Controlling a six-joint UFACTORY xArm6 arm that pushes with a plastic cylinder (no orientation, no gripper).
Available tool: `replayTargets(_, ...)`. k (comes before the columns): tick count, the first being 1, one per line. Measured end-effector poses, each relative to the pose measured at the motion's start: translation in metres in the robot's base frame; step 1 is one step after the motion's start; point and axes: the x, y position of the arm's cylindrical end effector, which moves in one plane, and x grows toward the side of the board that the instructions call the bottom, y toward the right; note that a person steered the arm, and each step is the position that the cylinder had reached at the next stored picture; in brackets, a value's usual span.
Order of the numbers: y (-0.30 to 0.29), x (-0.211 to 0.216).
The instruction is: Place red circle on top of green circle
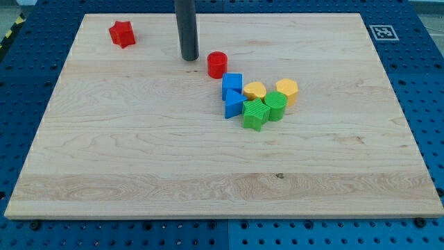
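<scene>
My tip (189, 58), a bare rod grasping nothing, rests near the board's (139, 173) top edge, just left of the red circle (217, 64). The green circle (275, 105) sits lower right in the cluster, seemingly touching the green star (255, 114). Open board lies left and below.

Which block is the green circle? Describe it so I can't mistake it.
Find the cluster of blocks right of the board's centre. The green circle sits at its lower right, below the yellow blocks. It is round, unlike the spiky green star touching its left.
</scene>
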Motion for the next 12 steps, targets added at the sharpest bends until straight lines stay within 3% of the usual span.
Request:
replayTargets(3,0.069,0.026)
replayTargets(6,0.071,-0.014)
replayTargets(8,0.132,0.027)
replayTargets(10,0.110,0.020)
replayTargets(12,0.115,0.051)
